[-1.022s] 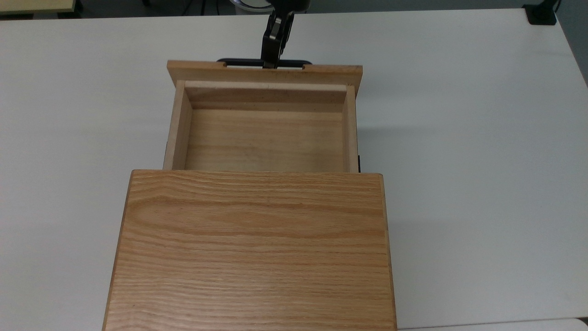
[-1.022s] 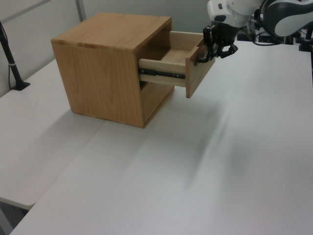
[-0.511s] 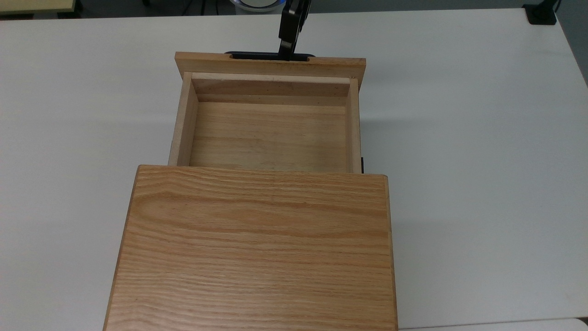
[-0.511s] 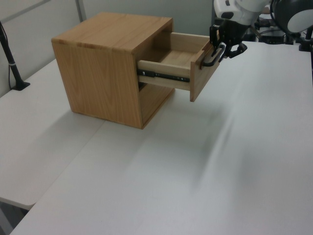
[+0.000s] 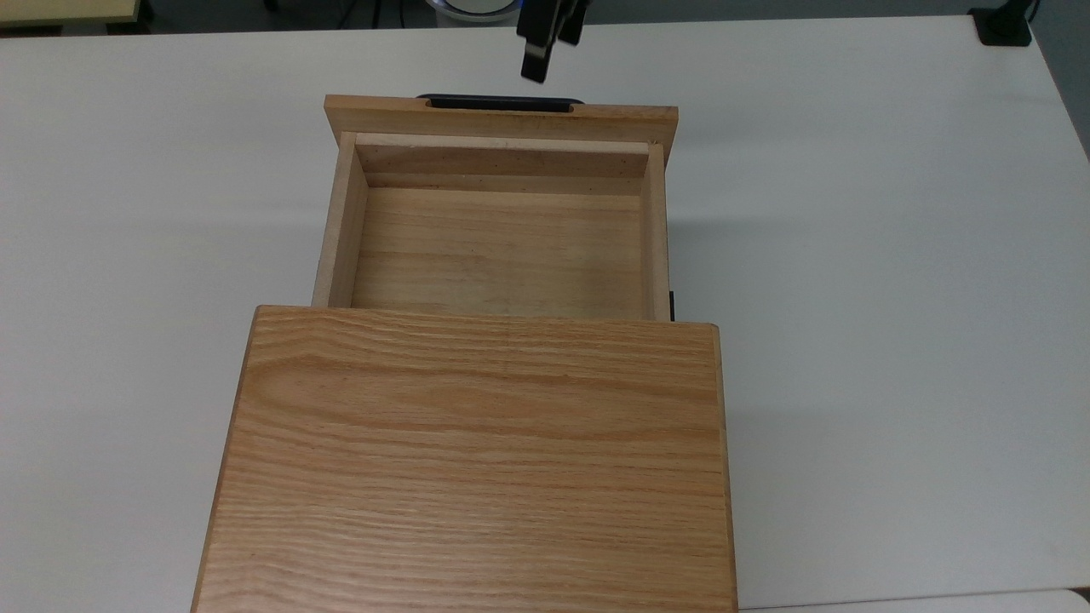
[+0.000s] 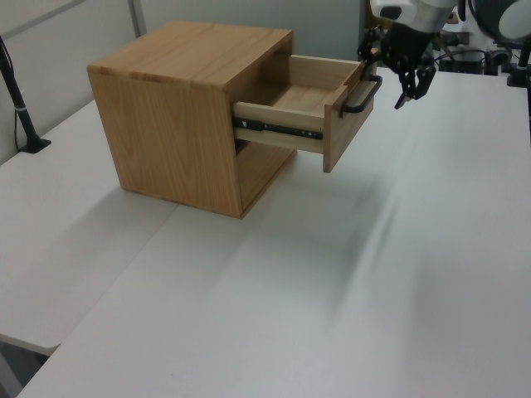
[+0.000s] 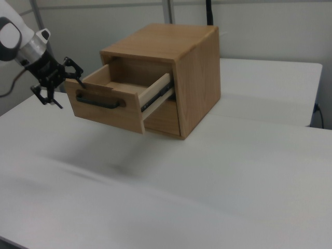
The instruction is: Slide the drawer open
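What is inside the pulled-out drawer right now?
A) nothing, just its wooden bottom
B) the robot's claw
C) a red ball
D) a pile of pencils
A: in the top view the drawer stands pulled out of the cabinet and shows only its bare wooden floor, while the gripper is off past the black handle, not in the drawer.
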You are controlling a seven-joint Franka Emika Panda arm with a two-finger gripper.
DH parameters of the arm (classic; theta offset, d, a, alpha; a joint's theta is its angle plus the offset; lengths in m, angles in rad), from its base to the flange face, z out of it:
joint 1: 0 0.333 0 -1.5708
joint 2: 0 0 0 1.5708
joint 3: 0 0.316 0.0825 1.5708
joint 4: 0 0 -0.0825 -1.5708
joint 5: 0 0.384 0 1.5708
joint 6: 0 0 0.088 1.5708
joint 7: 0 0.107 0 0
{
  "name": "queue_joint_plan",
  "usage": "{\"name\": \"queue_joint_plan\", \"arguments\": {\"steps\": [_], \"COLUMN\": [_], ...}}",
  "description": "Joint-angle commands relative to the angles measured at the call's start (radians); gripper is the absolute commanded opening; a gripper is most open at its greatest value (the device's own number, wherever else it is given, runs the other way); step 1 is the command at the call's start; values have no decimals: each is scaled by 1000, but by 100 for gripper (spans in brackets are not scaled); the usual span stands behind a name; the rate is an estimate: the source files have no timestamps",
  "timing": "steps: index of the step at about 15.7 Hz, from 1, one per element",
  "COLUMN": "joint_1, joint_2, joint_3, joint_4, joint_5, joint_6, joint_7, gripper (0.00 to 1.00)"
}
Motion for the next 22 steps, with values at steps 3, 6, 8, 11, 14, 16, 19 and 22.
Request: {"name": "queue_joint_plan", "arguments": {"steps": [3, 6, 8, 11, 14, 16, 19, 22], "joint_1": [-81, -113, -132, -182, -207, -210, -210, -210], "joint_2": [3, 29, 91, 183, 206, 214, 215, 221], "joint_3": [48, 48, 46, 42, 35, 29, 20, 20], "joint_4": [122, 171, 238, 333, 354, 357, 357, 357], "joint_5": [185, 187, 187, 190, 190, 190, 190, 198], "joint_6": [-204, -242, -325, -405, -419, -435, -463, -462], "joint_7": [531, 867, 966, 921, 891, 873, 796, 801], "gripper": [100, 100, 100, 100, 100, 100, 100, 100]}}
